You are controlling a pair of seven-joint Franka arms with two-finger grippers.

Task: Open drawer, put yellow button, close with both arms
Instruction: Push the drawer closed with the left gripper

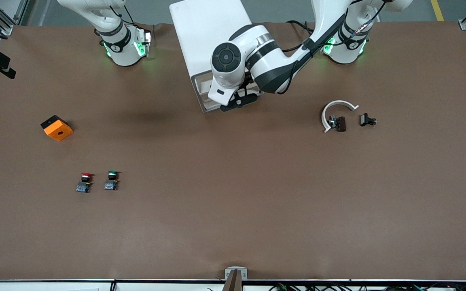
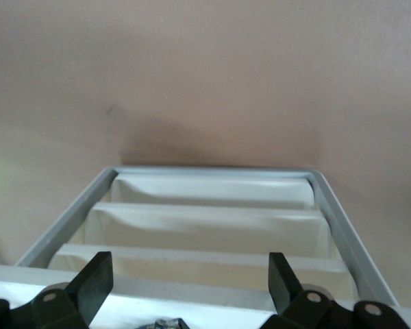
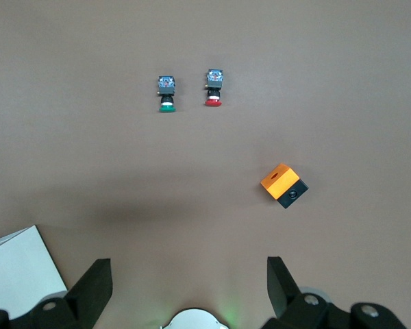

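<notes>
The white cabinet stands at the robots' edge of the table, between the two bases. My left gripper hangs open and empty over its front edge. In the left wrist view my left gripper looks down the stepped cream drawer fronts, and the top drawer lies right under the fingers; I cannot tell whether it is open. A small dark thing shows at that view's edge. The yellow button is not in view. My right gripper is open and empty, high over the table.
A red-capped button and a green-capped button stand side by side toward the right arm's end. An orange block lies farther from the camera than they do. A white curved piece and small black parts lie toward the left arm's end.
</notes>
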